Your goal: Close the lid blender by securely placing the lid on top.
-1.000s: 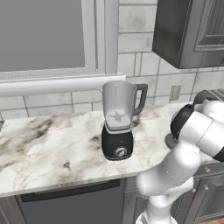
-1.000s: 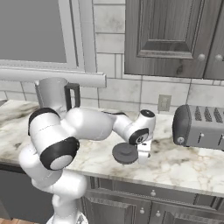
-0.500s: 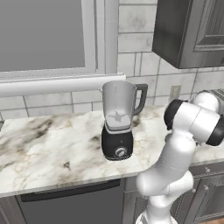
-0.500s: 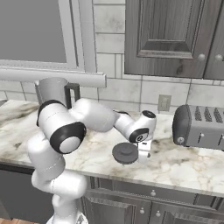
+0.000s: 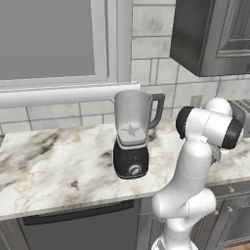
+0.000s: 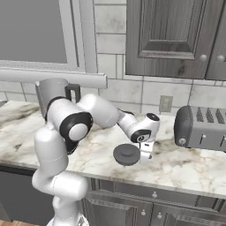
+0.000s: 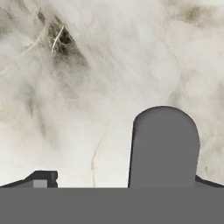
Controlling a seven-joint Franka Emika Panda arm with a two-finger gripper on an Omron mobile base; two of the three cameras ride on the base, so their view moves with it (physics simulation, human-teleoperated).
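Gripper: the gripper [image 6: 142,154] hangs from the white wrist over the front part of the counter, fingers pointing down; it is open beside the lid's right edge.
Hand view: the lid [image 7: 162,146] stands edge-on as a tall dark grey shape with a rounded top, close to the camera; one dark finger tip [image 7: 40,178] shows at the lower left, and marble lies beyond.
Lid: in the right base view the lid [image 6: 126,153] is a flat dark grey disc with a raised centre, lying level on the marble, left of the fingers.
Arm: the white arm [image 6: 103,114] reaches from the shoulder rightward and low across the counter; in the left base view the arm [image 5: 205,128] folds at the right side.
Blender: the blender [image 5: 132,134] stands on the counter well apart from the lid, black base with silver dial, clear grey jar open at the top, dark handle on its right.
Counter: the marble counter [image 6: 185,165] carries both.
Toaster: a grey toaster [image 6: 201,128] sits to the right of the gripper, near the wall.
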